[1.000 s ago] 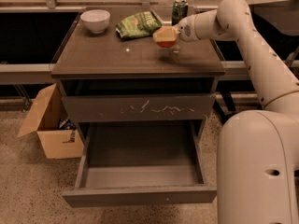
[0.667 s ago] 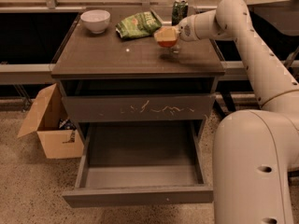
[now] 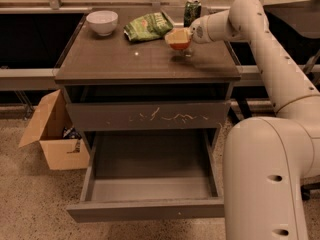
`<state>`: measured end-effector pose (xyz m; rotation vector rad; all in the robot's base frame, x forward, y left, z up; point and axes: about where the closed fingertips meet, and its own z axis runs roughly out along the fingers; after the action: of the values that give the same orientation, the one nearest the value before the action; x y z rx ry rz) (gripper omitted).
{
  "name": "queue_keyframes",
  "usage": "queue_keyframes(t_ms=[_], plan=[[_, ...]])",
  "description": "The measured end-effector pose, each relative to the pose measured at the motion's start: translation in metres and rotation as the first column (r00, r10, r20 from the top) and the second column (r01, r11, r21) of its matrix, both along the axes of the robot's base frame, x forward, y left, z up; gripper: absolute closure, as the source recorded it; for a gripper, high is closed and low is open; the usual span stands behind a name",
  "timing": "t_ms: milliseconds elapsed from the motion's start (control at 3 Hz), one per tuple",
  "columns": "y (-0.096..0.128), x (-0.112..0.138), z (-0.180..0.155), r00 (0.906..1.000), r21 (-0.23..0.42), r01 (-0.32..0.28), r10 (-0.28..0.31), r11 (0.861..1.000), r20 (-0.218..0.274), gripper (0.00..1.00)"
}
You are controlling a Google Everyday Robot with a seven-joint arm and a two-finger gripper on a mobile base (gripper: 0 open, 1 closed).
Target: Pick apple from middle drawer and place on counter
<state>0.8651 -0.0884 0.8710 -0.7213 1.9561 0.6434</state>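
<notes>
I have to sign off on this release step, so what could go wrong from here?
The gripper is opening around the apple, which rests on the counter. Being round, it may roll. The chip bag and the can sit close by, so a sideways retreat could knock them. The middle drawer stands pulled out below, where a base move might catch it.

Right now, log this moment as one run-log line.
gripper: over glossy grey-brown counter, right rear | small red-and-yellow apple: at gripper, on counter | wide grey-brown middle drawer: open, empty
</notes>
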Motion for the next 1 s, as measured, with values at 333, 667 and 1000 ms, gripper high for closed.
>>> queue_keyframes(t_ms=[333, 667, 1000], plan=[[0.000, 0.000, 0.000, 1.0000, 0.000, 0.000, 0.000, 1.000, 0.000, 0.00], [-0.007, -0.001, 0.007, 0.9997, 0.008, 0.020, -0.020, 1.000, 0.017, 0.00], [-0.039, -0.015, 0.036, 0.9925, 0.038, 0.082, -0.085, 0.996, 0.088, 0.00]])
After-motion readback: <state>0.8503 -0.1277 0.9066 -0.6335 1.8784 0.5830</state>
